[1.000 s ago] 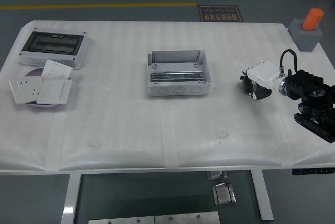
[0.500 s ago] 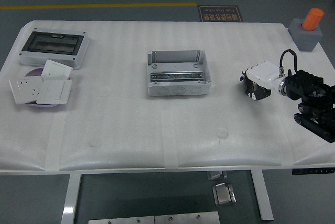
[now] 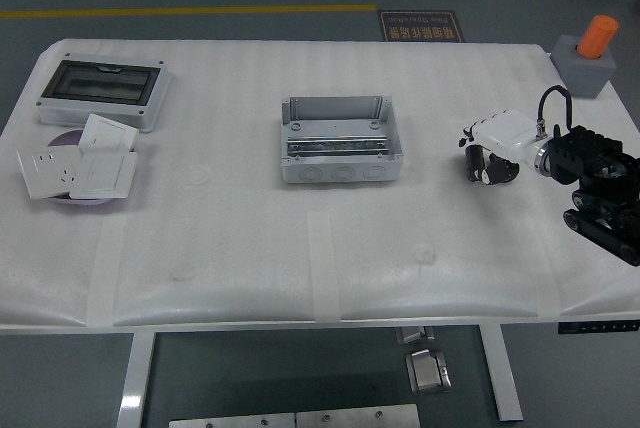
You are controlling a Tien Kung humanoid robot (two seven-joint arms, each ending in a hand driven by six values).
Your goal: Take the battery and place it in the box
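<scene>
Spanning the whole view, white padded worktop (image 3: 250,238). Well left of the robot hand, far corner: grey enclosure with dark window (image 3: 102,91); just nearer, white socket plates (image 3: 78,168) stacked on a purple disc. Grey open-topped box (image 3: 339,140) sits mid-worktop, well left of the robot hand, nothing visible inside but a metal rail. Robot hand (image 3: 488,160), right arm, hovers near the right edge, fingers curled downward; whether they hold the battery cannot be told. Beyond it, orange cylinder on grey block (image 3: 590,56).
</scene>
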